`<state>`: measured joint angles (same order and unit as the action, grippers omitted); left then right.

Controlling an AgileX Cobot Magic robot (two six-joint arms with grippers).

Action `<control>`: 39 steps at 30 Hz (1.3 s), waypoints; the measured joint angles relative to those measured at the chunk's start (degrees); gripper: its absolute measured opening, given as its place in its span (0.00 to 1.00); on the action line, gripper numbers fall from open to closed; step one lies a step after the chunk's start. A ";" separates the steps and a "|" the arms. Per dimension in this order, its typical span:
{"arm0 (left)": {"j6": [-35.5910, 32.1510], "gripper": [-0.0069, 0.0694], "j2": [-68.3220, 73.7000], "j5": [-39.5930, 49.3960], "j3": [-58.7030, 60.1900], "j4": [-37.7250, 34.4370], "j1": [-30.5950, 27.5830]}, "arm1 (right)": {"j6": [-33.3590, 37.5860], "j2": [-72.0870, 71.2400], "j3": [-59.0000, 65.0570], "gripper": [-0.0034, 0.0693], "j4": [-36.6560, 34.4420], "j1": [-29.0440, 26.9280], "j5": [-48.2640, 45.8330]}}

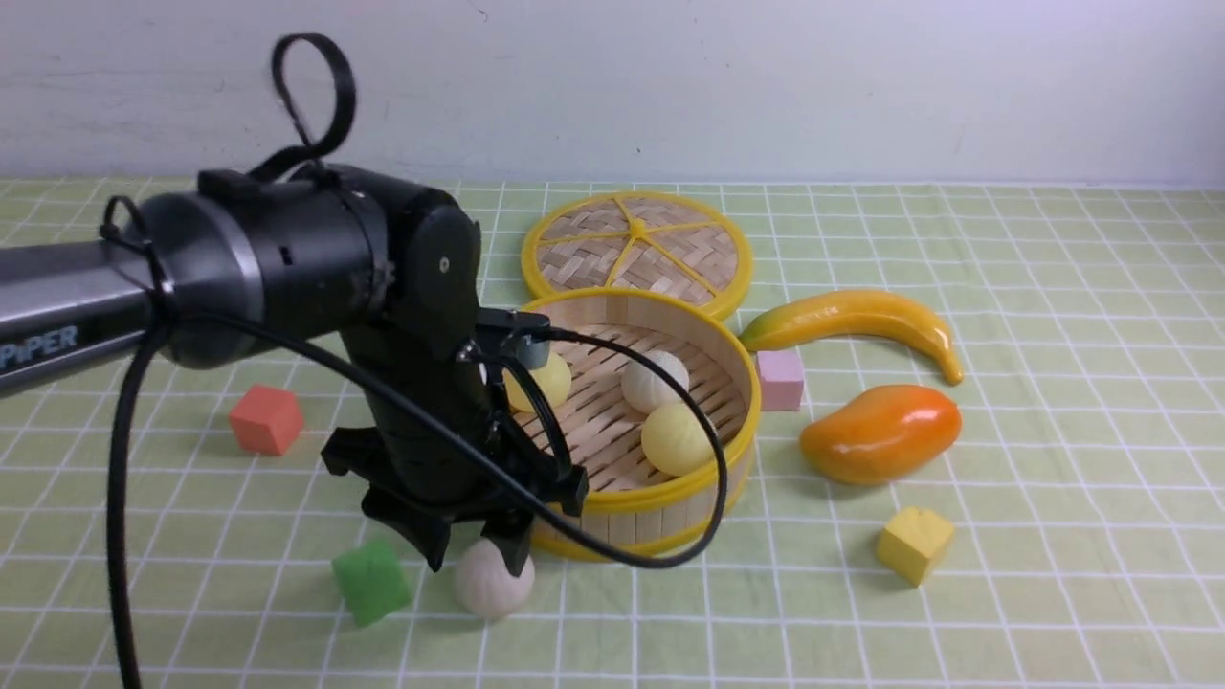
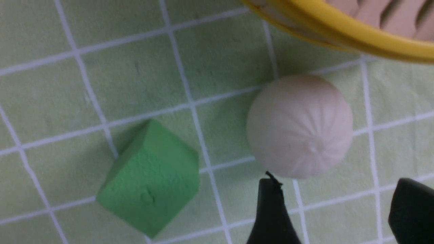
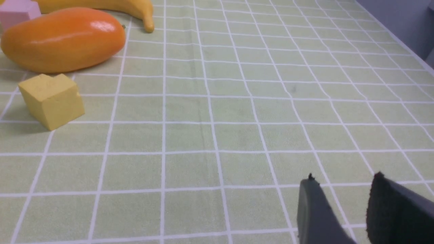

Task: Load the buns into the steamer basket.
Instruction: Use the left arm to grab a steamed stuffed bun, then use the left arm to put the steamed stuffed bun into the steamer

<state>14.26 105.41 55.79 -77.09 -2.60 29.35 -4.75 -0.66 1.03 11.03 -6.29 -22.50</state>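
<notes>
The steamer basket (image 1: 660, 498) stands mid-table and holds three buns: a pale yellow one (image 1: 544, 381), an off-white one (image 1: 655, 381) and another pale yellow one (image 1: 677, 438). A fourth, off-white pleated bun (image 1: 493, 581) lies on the cloth just outside the basket's near wall. My left gripper (image 1: 477, 550) points down right over this bun (image 2: 300, 125), open; the bun sits just past the fingertips (image 2: 271, 196), nothing between them. The basket's yellow rim (image 2: 339, 30) is close beyond. My right gripper (image 3: 344, 179) hovers open over bare cloth, out of the front view.
A green cube (image 1: 371, 580) lies beside the loose bun, a red cube (image 1: 266, 418) further left. The woven lid (image 1: 636, 251) lies behind the basket. To the right are a banana (image 1: 861, 321), mango (image 1: 880, 433), pink cube (image 1: 780, 379) and yellow cube (image 1: 915, 544).
</notes>
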 joint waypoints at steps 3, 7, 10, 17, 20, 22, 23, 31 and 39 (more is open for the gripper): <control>-0.07 0.66 2.21 -2.66 0.00 0.47 0.00 | 0.00 0.00 0.00 0.38 0.00 0.00 0.00; -0.68 0.61 4.00 -3.80 0.00 0.47 0.00 | 0.00 0.00 0.00 0.38 0.00 0.00 0.00; -0.87 0.51 4.73 -4.23 0.00 0.60 0.00 | 0.00 0.00 0.00 0.38 0.00 0.00 0.00; -0.86 0.23 4.73 -3.99 0.00 0.71 0.02 | 0.00 0.00 0.00 0.38 0.00 0.00 0.00; -0.86 0.16 4.53 -3.14 -0.09 0.78 0.09 | 0.00 0.00 0.00 0.38 0.00 0.00 0.00; -0.86 0.13 4.25 -1.82 -0.77 1.66 0.09 | 0.00 0.00 0.00 0.38 0.00 0.00 0.00; -0.86 0.13 4.01 -1.21 -1.12 2.15 0.09 | 0.00 0.00 0.00 0.38 0.00 0.00 0.00; -0.86 0.12 2.16 7.56 -13.23 4.18 0.13 | 0.00 0.00 0.00 0.38 0.00 0.00 0.00; -0.86 0.13 2.28 -0.21 -18.80 3.32 0.13 | 0.00 0.00 0.00 0.38 0.00 0.00 0.00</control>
<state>13.40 107.69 55.58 -95.89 0.72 29.49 -4.75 -0.66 1.03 11.03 -6.29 -22.50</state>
